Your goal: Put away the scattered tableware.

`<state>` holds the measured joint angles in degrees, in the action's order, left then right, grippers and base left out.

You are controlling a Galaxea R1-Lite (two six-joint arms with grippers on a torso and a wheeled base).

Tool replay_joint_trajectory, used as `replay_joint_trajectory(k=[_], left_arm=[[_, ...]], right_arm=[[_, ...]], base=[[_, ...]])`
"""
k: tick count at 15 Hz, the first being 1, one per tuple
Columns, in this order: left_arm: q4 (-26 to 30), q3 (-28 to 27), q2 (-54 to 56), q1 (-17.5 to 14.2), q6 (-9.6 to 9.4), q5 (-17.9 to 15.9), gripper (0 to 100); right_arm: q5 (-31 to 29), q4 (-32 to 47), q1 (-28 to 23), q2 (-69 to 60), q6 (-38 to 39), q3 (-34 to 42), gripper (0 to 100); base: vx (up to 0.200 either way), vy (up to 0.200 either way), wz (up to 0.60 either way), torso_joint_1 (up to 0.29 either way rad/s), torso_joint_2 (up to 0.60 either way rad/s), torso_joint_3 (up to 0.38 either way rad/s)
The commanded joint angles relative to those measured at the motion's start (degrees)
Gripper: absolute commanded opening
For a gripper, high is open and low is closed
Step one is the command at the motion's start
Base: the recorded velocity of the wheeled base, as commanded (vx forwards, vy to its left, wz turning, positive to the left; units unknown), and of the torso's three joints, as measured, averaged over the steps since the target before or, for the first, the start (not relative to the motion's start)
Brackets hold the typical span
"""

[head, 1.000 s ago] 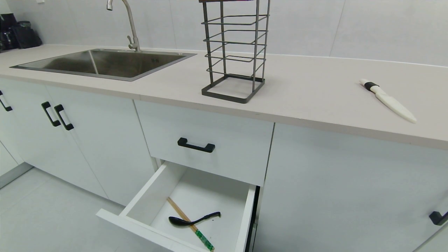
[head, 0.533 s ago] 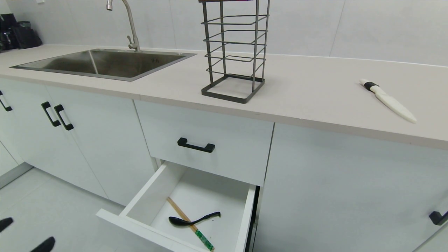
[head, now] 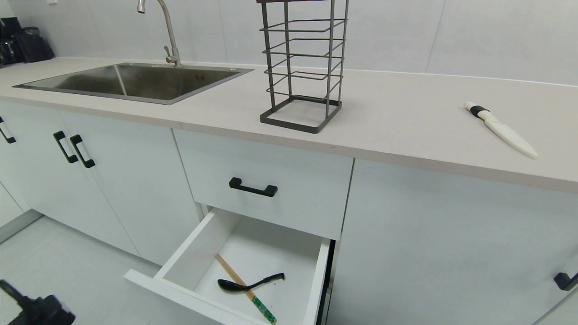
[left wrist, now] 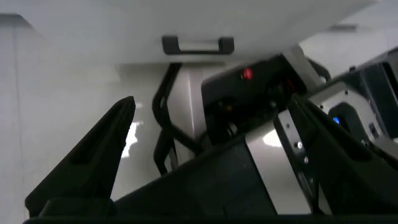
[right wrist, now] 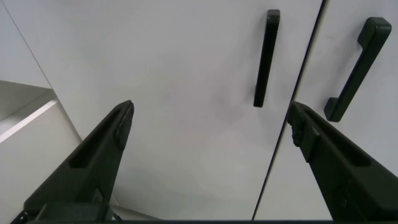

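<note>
Left pincer [left wrist: 211, 107] spread, 1 spoon [head: 249, 285], 1 knife [head: 501, 130]

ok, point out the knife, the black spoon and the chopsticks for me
knife [head: 502, 131], head view, middle of its long white part.
black spoon [head: 262, 282], head view, on its handle.
chopsticks [head: 230, 271], head view, on the bare wooden shaft, away from the green tip.

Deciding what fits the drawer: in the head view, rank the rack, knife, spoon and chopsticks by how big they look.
1. rack
2. knife and chopsticks: alike in length, the knife thicker, so unranked
3. spoon, shortest
</note>
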<state>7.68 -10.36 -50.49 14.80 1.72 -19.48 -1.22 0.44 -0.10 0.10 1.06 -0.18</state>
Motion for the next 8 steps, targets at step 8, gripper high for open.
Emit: replay_joint_trajectory(k=[8], left_arm=[[-29.04,5.18,-34.94,1.81,-5.76,3.57,100]], right_arm=[[-0.01,0.00,0.01,0.08,-0.01,0.01,100]], base=[[0.000,0.000,0.00,0.000,0.00,0.000]])
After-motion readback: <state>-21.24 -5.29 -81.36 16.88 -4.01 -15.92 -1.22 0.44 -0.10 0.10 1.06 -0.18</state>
